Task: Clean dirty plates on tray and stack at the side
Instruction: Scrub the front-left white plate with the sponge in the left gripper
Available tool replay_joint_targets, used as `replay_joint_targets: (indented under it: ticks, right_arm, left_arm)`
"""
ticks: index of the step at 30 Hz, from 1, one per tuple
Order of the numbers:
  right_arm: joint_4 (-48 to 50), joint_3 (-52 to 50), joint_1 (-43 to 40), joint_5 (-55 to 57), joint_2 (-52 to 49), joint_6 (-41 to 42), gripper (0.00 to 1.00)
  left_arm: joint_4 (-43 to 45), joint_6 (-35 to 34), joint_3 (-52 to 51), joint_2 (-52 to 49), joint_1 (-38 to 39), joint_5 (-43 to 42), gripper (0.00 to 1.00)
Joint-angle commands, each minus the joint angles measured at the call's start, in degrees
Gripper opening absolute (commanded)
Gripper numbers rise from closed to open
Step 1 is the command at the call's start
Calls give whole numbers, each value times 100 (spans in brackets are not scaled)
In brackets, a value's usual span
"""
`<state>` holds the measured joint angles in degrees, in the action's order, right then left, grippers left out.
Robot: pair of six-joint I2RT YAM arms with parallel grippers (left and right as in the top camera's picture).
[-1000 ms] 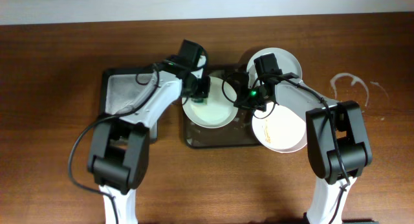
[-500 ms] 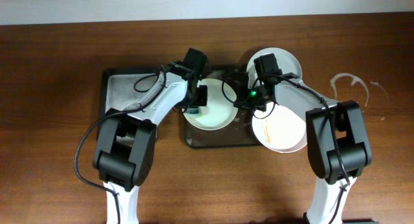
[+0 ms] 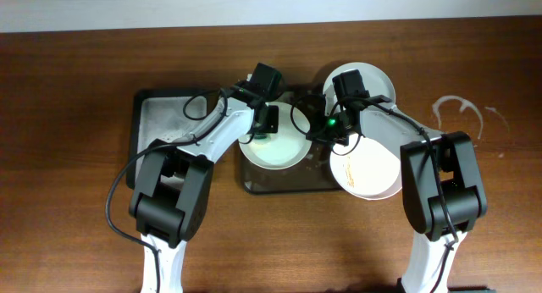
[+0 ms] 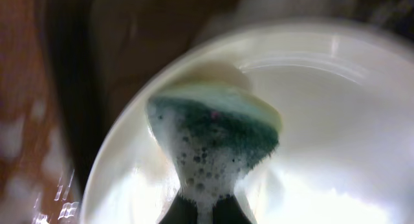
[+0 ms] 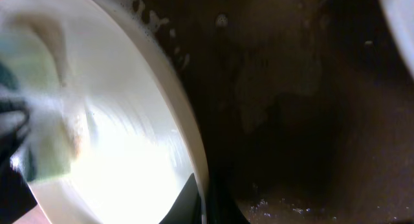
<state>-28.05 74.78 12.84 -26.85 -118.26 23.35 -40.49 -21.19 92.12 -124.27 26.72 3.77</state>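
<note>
The left gripper (image 3: 265,129), pinching the soapy sponge (image 4: 217,130), should scrub flat circles while the right gripper (image 5: 196,199) pinches the plate (image 3: 284,154) rim steady.

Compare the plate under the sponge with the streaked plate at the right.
The scrubbed plate lies on the dark tray; the streaked plate sits mostly off its right edge. The scrubbed plate is foamy, the left gripper pressing a sponge on it; the streaked plate shows orange streaks and no sponge. Both are round, white, shallow.
</note>
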Motion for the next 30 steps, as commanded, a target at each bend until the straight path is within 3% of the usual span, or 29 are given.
replay_joint_targets:
  ticks: [1, 5, 7, 15, 20, 25, 30]
  right_arm:
    - [-22, 2, 59, 46, -116, -37, 5]
    - [-22, 2, 61, 24, -116, -35, 4]
    - [-22, 2, 61, 4, -118, -37, 5]
    - [-24, 2, 61, 4, -116, -37, 5]
    - [-22, 2, 61, 2, -118, -37, 5]
    - [-22, 2, 61, 2, -118, -35, 5]
    - [-22, 2, 61, -17, -116, -35, 5]
  left_arm:
    - [-754, -151, 160, -157, -26, -577, 0]
    - [-1071, -149, 275, -157, -26, -1539, 0]
    - [-859, -146, 275, -160, -26, -1587, 0]
    - [424, -149, 249, -214, -98, 332, 0]
    - [387, -413, 249, -313, -133, 1119, 0]
    - [-275, -400, 249, -313, -155, 313, 0]
    - [-776, 170, 249, -313, -52, -1814, 0]
